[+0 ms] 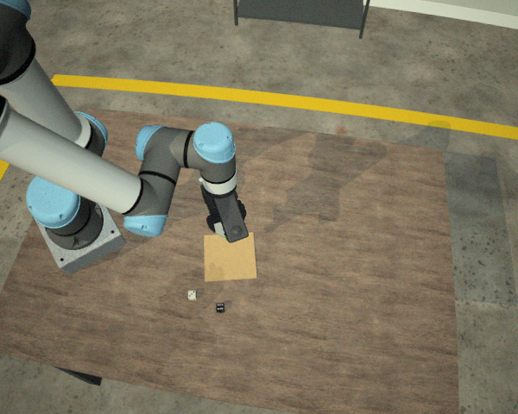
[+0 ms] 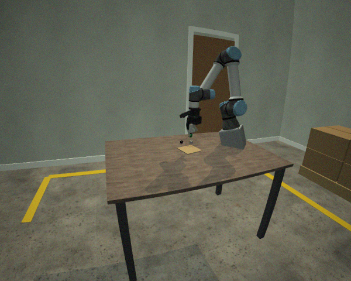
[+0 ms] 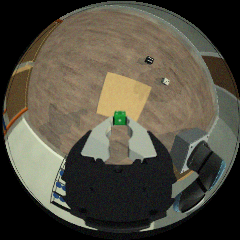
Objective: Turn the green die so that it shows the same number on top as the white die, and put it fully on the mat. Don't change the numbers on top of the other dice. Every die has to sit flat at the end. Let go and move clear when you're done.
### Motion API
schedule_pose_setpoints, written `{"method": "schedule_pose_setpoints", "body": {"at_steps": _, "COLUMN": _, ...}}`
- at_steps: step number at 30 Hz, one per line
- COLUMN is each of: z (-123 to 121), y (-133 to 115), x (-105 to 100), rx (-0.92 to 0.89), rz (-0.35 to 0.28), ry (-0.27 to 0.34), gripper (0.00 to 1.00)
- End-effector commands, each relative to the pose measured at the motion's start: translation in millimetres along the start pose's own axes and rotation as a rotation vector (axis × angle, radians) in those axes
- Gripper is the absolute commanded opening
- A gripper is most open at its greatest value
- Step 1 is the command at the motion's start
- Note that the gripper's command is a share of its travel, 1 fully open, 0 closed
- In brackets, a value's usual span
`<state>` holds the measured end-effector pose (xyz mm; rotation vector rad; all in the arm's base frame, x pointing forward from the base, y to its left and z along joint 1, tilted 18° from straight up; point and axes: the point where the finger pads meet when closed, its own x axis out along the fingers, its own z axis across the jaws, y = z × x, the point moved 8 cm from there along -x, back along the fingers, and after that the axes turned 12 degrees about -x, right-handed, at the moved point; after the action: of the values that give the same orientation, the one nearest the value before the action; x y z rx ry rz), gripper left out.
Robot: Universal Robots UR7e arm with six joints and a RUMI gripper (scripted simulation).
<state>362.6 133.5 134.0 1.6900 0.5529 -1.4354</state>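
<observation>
My gripper (image 3: 119, 116) is shut on the green die (image 3: 119, 118) and holds it in the air above the near edge of the tan mat (image 3: 124, 96). In the top view the gripper (image 1: 225, 235) hangs over the mat's (image 1: 230, 257) upper edge, and the die is mostly hidden behind the fingers. In the exterior view the die shows as a green speck at the fingertips (image 2: 192, 130), well above the table. The white die (image 1: 191, 295) and the black die (image 1: 220, 306) lie flat on the table just past the mat. They also show in the wrist view, white (image 3: 165, 81) and black (image 3: 149, 60).
The robot base (image 1: 78, 235) stands at the table's left side. The wooden table (image 2: 188, 163) holds only the mat and the dice. Cardboard boxes (image 2: 336, 160) stand on the floor at the right.
</observation>
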Motion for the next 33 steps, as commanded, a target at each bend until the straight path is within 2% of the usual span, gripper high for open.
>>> {"method": "schedule_pose_setpoints", "body": {"at_steps": 1, "z": 0.9, "y": 1.1, "x": -0.4, "rx": 0.075, "rz": 0.003, "ry": -0.004, "gripper": 0.03}}
{"method": "schedule_pose_setpoints", "body": {"at_steps": 16, "z": 6.0, "y": 3.7, "x": -0.7, "rx": 0.319, "rz": 0.004, "ry": -0.003, "gripper": 0.03}}
{"method": "schedule_pose_setpoints", "body": {"at_steps": 33, "z": 8.3, "y": 4.7, "x": -0.9, "rx": 0.437, "rz": 0.004, "ry": -0.003, "gripper": 0.03}}
